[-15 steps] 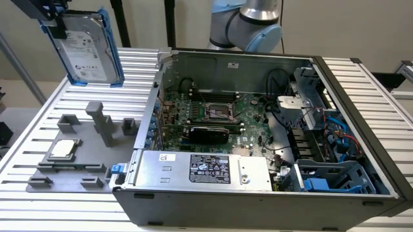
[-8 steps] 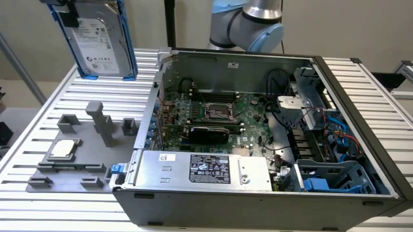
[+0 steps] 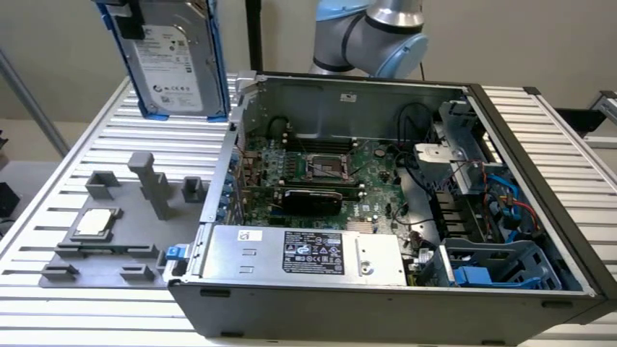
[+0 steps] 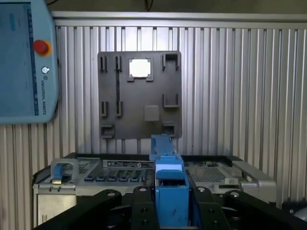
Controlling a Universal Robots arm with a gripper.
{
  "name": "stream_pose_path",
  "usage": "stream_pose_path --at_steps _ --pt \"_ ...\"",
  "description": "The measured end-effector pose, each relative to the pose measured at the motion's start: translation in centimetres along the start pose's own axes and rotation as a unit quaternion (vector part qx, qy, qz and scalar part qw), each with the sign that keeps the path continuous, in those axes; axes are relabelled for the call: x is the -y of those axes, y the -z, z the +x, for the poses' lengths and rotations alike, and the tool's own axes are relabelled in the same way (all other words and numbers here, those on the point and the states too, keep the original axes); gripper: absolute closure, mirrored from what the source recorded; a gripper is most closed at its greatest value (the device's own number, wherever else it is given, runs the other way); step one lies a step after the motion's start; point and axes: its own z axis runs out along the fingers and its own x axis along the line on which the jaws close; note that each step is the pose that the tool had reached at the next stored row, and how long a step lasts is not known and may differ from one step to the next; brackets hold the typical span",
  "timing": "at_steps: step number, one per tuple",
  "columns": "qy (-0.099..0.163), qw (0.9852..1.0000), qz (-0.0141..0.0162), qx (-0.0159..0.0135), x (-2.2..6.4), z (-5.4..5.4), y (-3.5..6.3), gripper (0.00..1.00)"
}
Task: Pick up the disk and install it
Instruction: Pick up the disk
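Note:
The disk (image 3: 173,61), a silver-grey hard drive with a white label in a bright blue carrier, hangs upright in the air above the slatted table (image 3: 115,144), on the exterior view's left of the open computer case (image 3: 386,303). Its top edge is cut off by the frame. In the wrist view my gripper (image 4: 170,194) is shut on the disk's blue carrier edge (image 4: 168,163), with a black finger (image 4: 140,206) on either side. Below it lie the case's edge and the table.
A grey fixture plate (image 3: 106,260) on the table carries a small silver square chip (image 3: 97,221). Inside the case are the motherboard (image 3: 318,173), a silver box with a black label (image 3: 308,253) and a blue-grey drive bay (image 3: 496,264). A teach pendant (image 4: 24,62) lies on the table.

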Motion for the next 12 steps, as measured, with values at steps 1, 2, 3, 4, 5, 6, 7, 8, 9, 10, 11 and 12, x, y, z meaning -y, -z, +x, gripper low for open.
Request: stream_pose_path --at_steps 1,2,3,4,5,6,7,8,9,10,11,12 --pt "0.000 1.0000 0.0000 0.0006 0.47 0.2 0.02 1.00" --pt "0.000 1.0000 0.0000 0.0012 0.94 0.4 0.03 1.00" --pt "0.000 1.0000 0.0000 0.0018 1.39 0.5 0.04 1.00" --pt "0.000 1.0000 0.0000 0.0022 1.84 0.7 0.05 1.00" --pt "0.000 1.0000 0.0000 0.0027 2.28 0.8 0.06 1.00" --pt "0.000 1.0000 0.0000 0.0032 2.76 1.0 0.07 1.00" --pt "0.000 1.0000 0.0000 0.0036 3.23 1.2 0.08 1.00" --pt "0.000 1.0000 0.0000 0.0041 3.68 1.4 0.09 1.00" --pt "0.000 1.0000 0.0000 0.0045 4.13 1.5 0.10 1.00" --pt "0.000 1.0000 -0.0001 0.0049 4.59 1.7 0.11 1.00" --pt "0.000 1.0000 -0.0001 0.0052 5.02 1.8 0.12 1.00" --pt "0.000 1.0000 -0.0001 0.0057 5.51 2.0 0.13 1.00"
